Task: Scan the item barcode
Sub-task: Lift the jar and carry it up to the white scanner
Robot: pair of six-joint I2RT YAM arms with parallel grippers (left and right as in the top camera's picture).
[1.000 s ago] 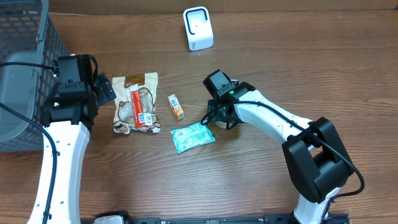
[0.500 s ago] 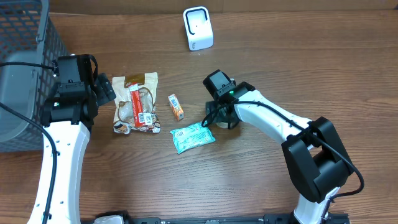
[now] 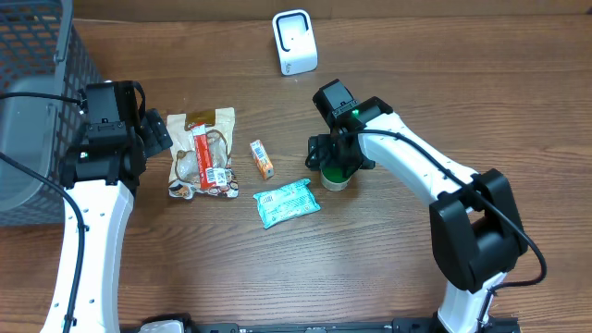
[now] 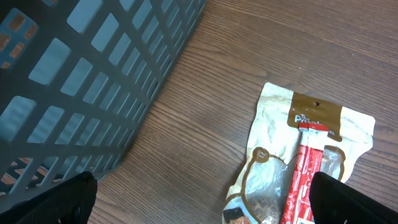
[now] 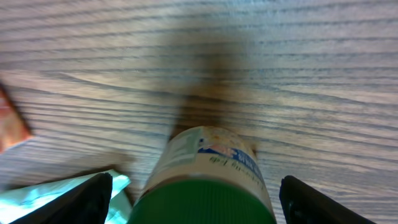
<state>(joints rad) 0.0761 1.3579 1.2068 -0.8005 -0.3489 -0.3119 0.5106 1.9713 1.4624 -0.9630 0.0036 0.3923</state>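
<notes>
A jar with a green lid (image 3: 335,173) stands upright on the wooden table, right of the middle. My right gripper (image 3: 339,157) hovers just over it, open. In the right wrist view the green lid (image 5: 205,198) fills the space between the fingers (image 5: 87,198), with a gap on each side. The white barcode scanner (image 3: 294,42) stands at the far edge. My left gripper (image 3: 155,135) is open near the left end of a clear snack bag (image 3: 202,153). Its dark fingertips (image 4: 53,200) frame bare wood and the bag (image 4: 298,155).
A small orange box (image 3: 262,159) and a teal packet (image 3: 287,202) lie between the snack bag and the jar. The teal packet (image 5: 56,198) also shows left of the jar. A dark mesh basket (image 3: 37,65) fills the far left corner, close to my left gripper (image 4: 199,208).
My right gripper has opened wider and drawn back and up from the jar, whose green lid now shows. The left arm has not moved.
</notes>
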